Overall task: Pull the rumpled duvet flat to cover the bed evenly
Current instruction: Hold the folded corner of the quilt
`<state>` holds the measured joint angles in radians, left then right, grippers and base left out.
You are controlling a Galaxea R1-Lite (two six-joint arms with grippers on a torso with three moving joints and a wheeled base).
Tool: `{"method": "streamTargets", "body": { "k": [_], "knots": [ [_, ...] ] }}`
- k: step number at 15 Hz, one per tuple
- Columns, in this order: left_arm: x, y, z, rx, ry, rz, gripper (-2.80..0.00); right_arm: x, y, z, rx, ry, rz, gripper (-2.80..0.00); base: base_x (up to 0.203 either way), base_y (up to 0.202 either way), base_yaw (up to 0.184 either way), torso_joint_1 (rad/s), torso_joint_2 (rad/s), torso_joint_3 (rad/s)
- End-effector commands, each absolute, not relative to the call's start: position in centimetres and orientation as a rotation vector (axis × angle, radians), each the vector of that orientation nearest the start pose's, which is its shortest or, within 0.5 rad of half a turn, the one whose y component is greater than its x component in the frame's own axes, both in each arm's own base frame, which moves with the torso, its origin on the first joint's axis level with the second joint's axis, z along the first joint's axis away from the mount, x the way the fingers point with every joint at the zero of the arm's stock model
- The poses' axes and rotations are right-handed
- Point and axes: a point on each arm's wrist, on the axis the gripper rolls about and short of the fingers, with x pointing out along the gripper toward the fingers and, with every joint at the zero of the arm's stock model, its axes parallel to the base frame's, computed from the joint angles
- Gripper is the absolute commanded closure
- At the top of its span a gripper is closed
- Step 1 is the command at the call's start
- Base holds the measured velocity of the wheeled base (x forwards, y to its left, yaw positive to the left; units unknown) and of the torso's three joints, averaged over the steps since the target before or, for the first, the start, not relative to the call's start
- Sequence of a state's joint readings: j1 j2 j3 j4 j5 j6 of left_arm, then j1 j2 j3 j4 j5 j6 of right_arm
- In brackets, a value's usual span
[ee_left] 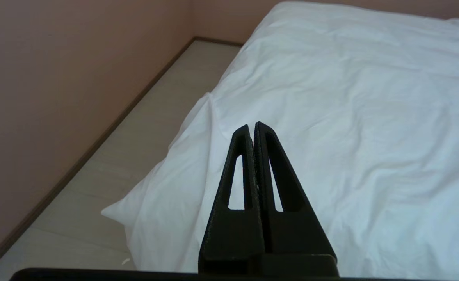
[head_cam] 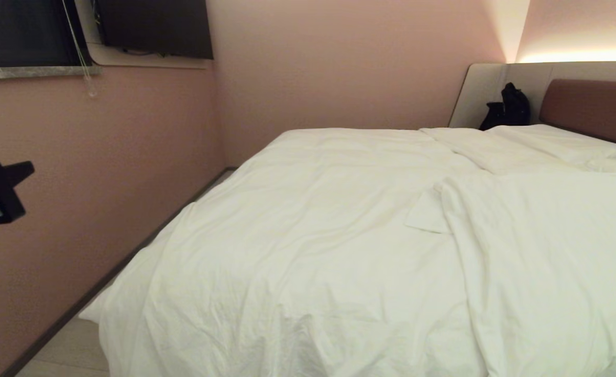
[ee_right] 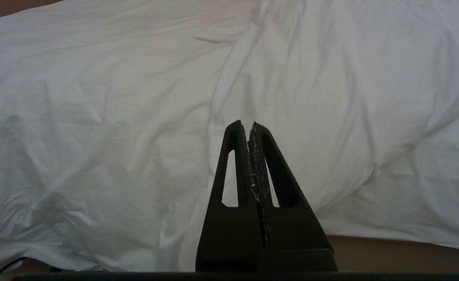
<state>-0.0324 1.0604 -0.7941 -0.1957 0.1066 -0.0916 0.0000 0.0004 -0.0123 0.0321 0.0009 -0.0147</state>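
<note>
The duvet is soft, matt, wrinkled white cloth; the left tool is matt black plastic.

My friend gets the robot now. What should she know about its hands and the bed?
Left gripper: shut, empty, held above the duvet's corner on the wall side.
Right gripper: shut, empty, above the duvet near the foot edge.
Duvet: spread over most of the bed, reaching the pillows.
Done: the wall side looks fairly flat.
Left: a long fold runs down the right part, with wrinkles near the foot. It likely needs pulling flat.
</note>
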Motion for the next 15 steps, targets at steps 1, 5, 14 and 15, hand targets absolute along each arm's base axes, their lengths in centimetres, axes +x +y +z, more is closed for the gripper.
{"method": "streamTargets", "body": {
  "k": [1,5,14,15],
  "knots": [
    [9.7,-0.1,29.1,-0.090,-0.018,0.071,0.00,-2.4,0.0,7.6,-0.015,0.020,0.001,0.00,0.000,0.000,0.000,0.000,0.00,0.000],
    [4.2,0.1,28.0,-0.049,-0.052,0.064,0.00,-2.4,0.0,7.6,-0.015,0.020,0.000,0.00,0.000,0.000,0.000,0.000,0.00,0.000],
    [-2.5,0.2,22.2,0.020,-0.141,0.102,0.00,-2.4,0.0,7.6,-0.015,0.020,0.002,0.00,0.000,0.000,0.000,0.000,0.00,0.000],
    [-2.7,0.1,21.7,0.024,-0.141,0.099,0.00,-2.4,0.0,7.6,-0.015,0.020,0.002,0.00,0.000,0.000,0.000,0.000,0.00,0.000]
  ]
}}
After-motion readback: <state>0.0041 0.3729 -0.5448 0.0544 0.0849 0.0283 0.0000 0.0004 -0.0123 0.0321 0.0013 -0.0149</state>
